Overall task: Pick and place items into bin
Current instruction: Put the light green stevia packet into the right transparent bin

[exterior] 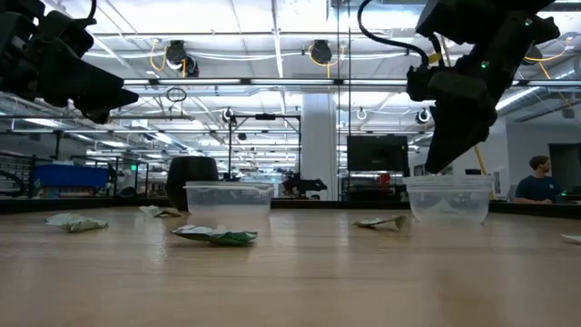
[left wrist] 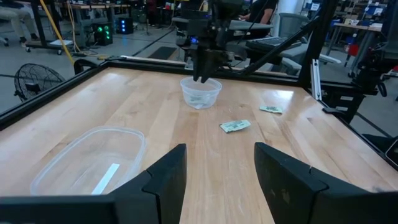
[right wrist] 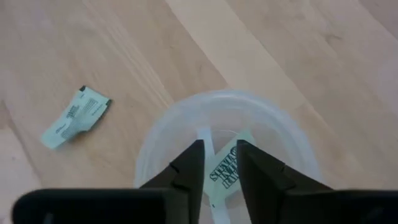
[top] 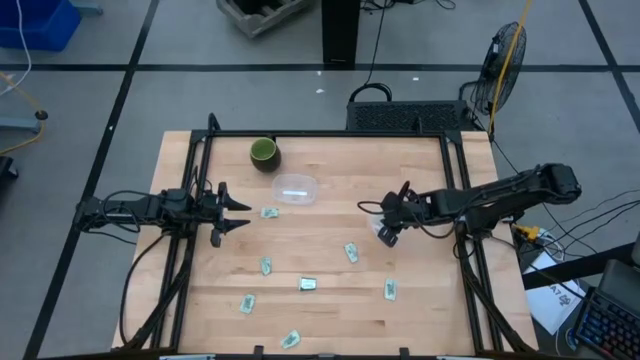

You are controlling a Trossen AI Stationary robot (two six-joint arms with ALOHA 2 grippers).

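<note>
Several pale green and white packets lie flat on the wooden table, among them one near my left gripper (top: 270, 212), one mid-table (top: 351, 252) and one toward the near edge (top: 308, 285). My right gripper (top: 388, 232) (right wrist: 221, 149) points down over a small round clear container (right wrist: 155, 146) (exterior: 449, 200), its fingers a narrow gap apart. A packet (right wrist: 224, 169) lies in that container below the tips. Another packet (right wrist: 74, 117) lies beside the container. My left gripper (top: 238, 210) (left wrist: 217, 168) waits open at the table's left side.
A larger clear oblong container (top: 296, 188) (left wrist: 87, 162) stands near the far edge with a white strip in it. A dark green cup (top: 263, 152) stands beyond it. A black frame runs along the table's edges (top: 330, 134). Bare wood lies between the scattered packets.
</note>
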